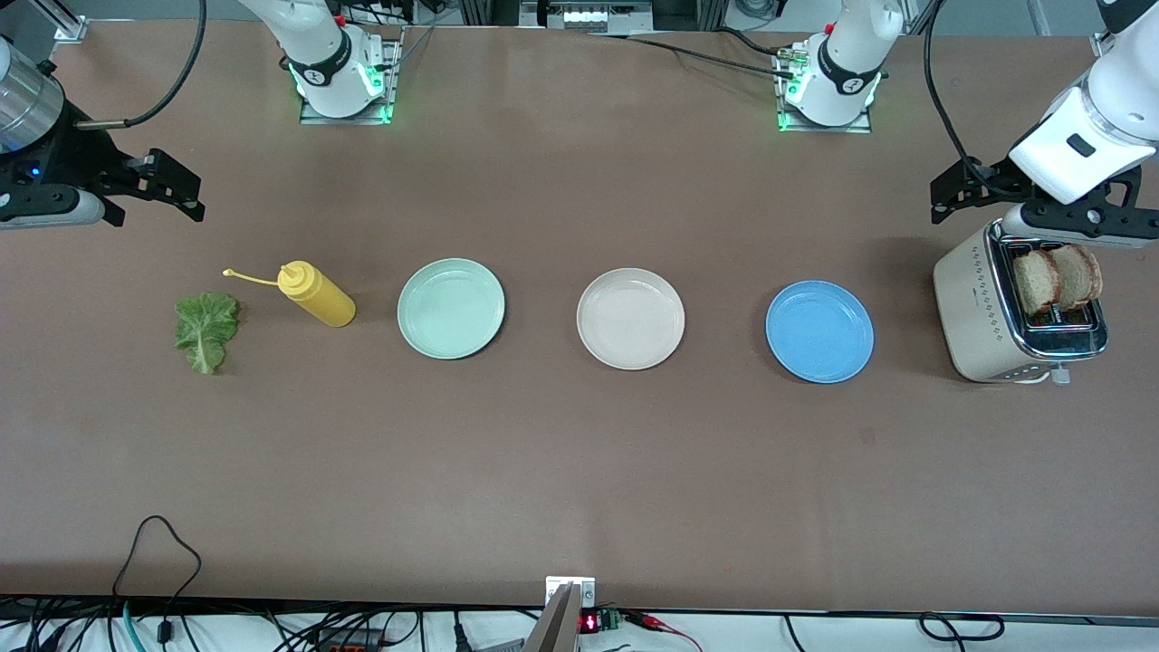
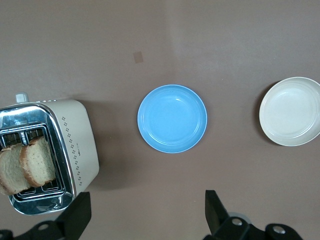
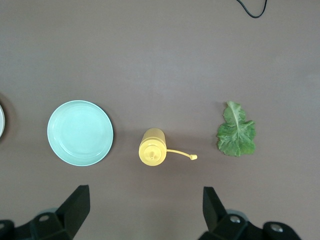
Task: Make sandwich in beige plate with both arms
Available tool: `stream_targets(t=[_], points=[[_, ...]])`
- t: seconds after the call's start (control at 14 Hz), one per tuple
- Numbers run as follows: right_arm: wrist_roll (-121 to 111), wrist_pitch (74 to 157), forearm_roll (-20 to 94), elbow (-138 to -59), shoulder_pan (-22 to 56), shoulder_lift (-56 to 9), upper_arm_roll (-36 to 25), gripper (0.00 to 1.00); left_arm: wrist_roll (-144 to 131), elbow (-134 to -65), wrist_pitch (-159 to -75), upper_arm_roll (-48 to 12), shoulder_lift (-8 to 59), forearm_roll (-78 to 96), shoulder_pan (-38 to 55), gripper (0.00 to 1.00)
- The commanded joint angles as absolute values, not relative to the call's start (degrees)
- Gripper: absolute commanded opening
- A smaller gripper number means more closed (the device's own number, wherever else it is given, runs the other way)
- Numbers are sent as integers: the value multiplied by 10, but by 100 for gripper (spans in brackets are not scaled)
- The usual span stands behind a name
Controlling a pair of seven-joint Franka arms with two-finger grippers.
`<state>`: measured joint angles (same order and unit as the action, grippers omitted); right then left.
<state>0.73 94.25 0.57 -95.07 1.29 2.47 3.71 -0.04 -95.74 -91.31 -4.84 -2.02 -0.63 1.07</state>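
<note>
Well, the long brown table [image 1: 579, 471] carries a single row of things running from one arm's end to the other. At the left arm's end stands a cream and chrome toaster [image 1: 982, 317], its slots facing up, with two bread slices [image 1: 1055, 279] standing on edge in them, side by side and leaning a little. The left gripper [image 1: 951, 192] hangs high in the air, well above the toaster top and off to its side, jaws spread wide and holding nothing; the right gripper [image 1: 167, 186] hangs over bare table at the right arm's end, jaws likewise wide and empty. Next along from the toaster lies the blue plate [image 1: 819, 330], then the beige plate [image 1: 630, 318] at the middle of the row, bare, then the mint-green plate [image 1: 451, 308]. After that comes a yellow squeeze bottle [image 1: 317, 294], standing with its capped nozzle strap trailing toward the right arm's end. Last and smallest, the lettuce leaf [image 1: 206, 330] lies flat on the table near the bottle, its long axis running roughly toward the front camera, the narrow stem end nearer that camera and the ruffled broad end farther.
</note>
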Motion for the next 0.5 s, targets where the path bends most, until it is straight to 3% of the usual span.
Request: stream_targets(t=[0.0,0.43], points=[[-3,942,15,-948,12,27,38,100,1,-960,-915,-54,-23,-11,6,100],[-3,942,15,-948,12,28,38,100,1,-959,-914,-53,-18,-11,6,100]])
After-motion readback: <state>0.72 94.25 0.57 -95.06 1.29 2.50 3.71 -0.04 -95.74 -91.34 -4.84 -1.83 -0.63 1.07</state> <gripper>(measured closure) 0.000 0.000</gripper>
